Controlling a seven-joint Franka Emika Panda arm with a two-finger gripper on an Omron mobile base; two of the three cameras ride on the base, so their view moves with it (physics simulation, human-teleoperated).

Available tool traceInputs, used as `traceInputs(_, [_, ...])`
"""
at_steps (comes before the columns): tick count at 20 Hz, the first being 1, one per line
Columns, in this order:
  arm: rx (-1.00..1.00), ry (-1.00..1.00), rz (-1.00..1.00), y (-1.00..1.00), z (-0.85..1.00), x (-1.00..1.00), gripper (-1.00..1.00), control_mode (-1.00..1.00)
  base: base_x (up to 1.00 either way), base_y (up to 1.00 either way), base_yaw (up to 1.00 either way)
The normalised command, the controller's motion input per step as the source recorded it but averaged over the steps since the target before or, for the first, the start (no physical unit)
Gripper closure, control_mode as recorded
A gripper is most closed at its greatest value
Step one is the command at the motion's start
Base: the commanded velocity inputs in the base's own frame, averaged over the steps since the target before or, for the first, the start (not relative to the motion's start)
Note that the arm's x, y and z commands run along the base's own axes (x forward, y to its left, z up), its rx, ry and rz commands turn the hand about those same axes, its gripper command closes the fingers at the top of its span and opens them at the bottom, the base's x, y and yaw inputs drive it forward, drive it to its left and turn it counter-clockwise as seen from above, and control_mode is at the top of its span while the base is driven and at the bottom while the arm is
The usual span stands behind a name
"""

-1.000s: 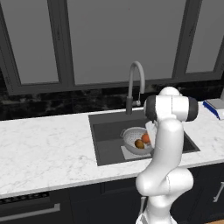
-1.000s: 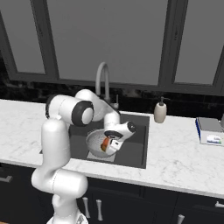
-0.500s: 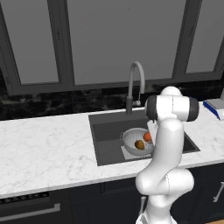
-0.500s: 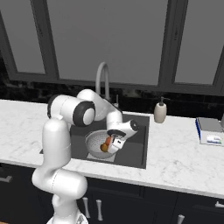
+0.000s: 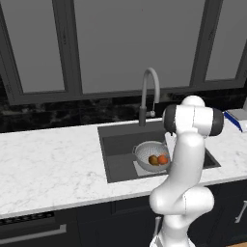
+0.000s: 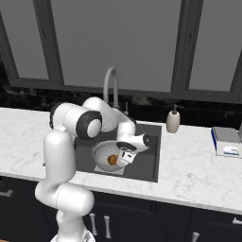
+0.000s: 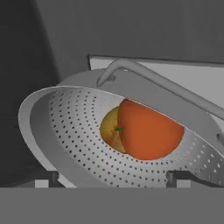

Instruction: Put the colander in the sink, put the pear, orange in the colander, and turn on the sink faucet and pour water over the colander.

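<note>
Down in the pale grey-white perforated colander [image 7: 78, 131], the orange-red round orange [image 7: 148, 131] now lies free against the duller olive-yellow pear [image 7: 110, 129], the two fruits touching at the bottom of the bowl. Half a second ago the orange sat between the fingers just above the bowl; now the two-finger gripper [image 6: 124, 158] stands spread wide with nothing between its jaws, so the fruit has been let go. By my judgement that finishes the loading: colander in the dark grey rectangular sink [image 5: 113, 144], both fruits inside it. What is left is the water.

From the hand view, the orange rests close in front of and a little beyond the dark finger tips, which hover near the colander's near rim. In the right base view the gripper hangs just over that rim. The tall arched grey metal faucet [image 5: 149, 94] rises behind the sink, well apart from the hand, untouched and dry.
</note>
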Motion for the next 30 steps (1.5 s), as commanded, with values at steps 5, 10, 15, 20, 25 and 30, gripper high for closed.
traceInputs(5, [0.15, -0.27, 0.00, 0.00, 0.77, -0.51, -1.00, -1.00, 0.00, 0.00, 0.00])
traceInputs(10, [0.15, -0.26, 0.00, 0.03, 0.97, -0.30, -1.00, -1.00, 0.00, 0.00, 0.00])
traceInputs(15, [0.13, -0.03, 0.00, 0.06, 0.99, -0.03, -1.00, -1.00, 0.00, 0.00, 0.00])
traceInputs(20, [0.17, 0.03, 0.00, -0.03, 0.70, 0.02, -1.00, -1.00, 0.00, 0.00, 0.00])
traceInputs(25, [0.23, 0.04, -0.01, -0.03, 0.34, 0.30, -1.00, -1.00, 0.00, 0.00, 0.00])
traceInputs(30, [0.21, 0.13, -0.05, 0.00, 0.03, 0.57, -1.00, -1.00, 0.00, 0.00, 0.00])
